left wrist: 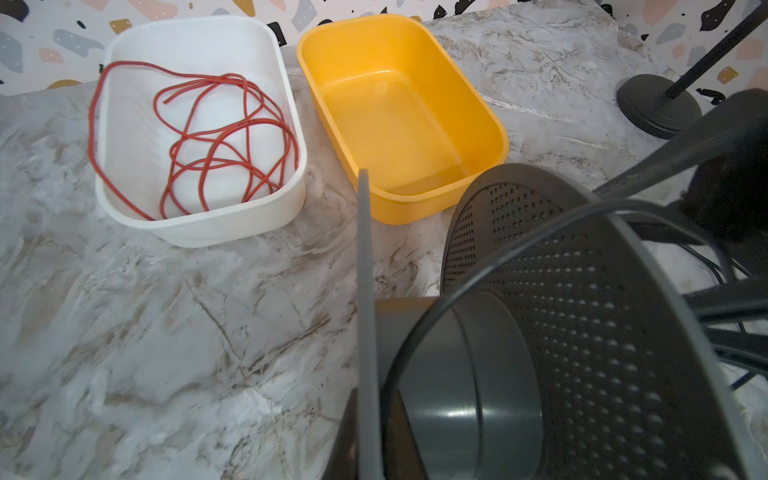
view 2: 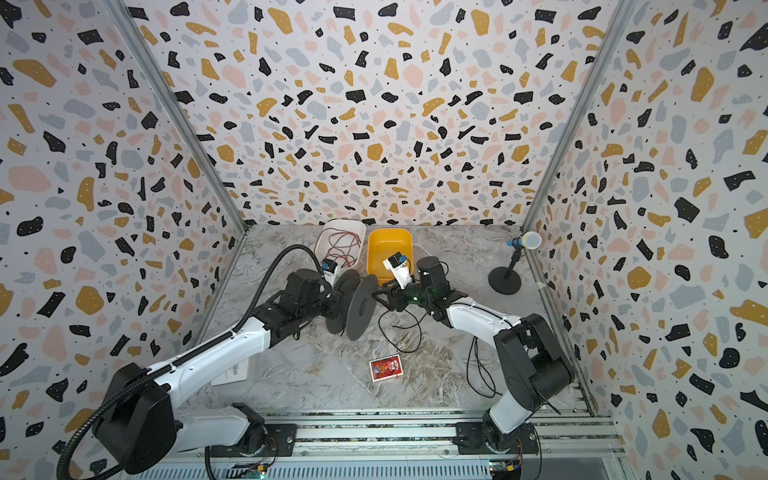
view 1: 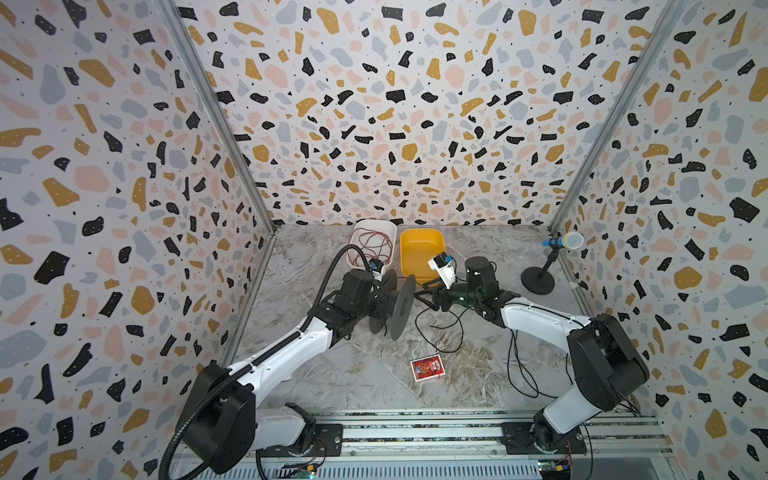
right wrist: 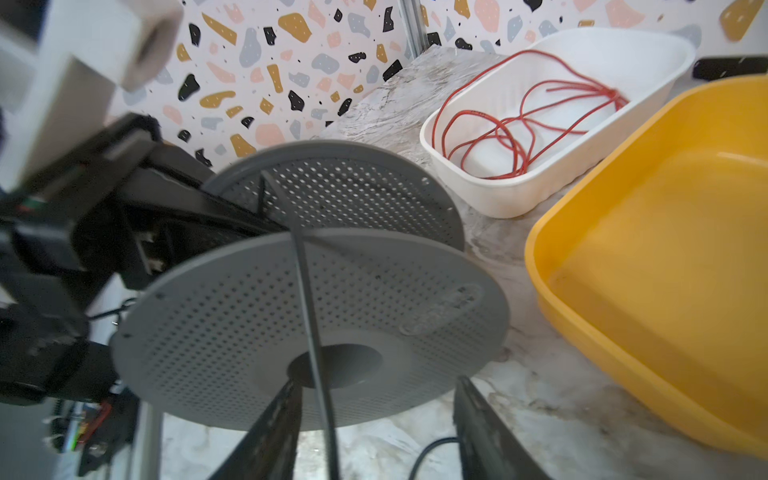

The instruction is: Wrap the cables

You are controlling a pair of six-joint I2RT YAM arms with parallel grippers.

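Clamps grey spool in left gripper; straddles thin black cord coming off it with released right gripper, slack looped on marble tabletop. Likely light, limp, slippery: best pinched just beside the spool.

The marbled bench is carrying a white tub, a yellow tub, a microphone stand, a red packet and black cord loops.

A robot lab booth: terrazzo-print walls, mounting rail.
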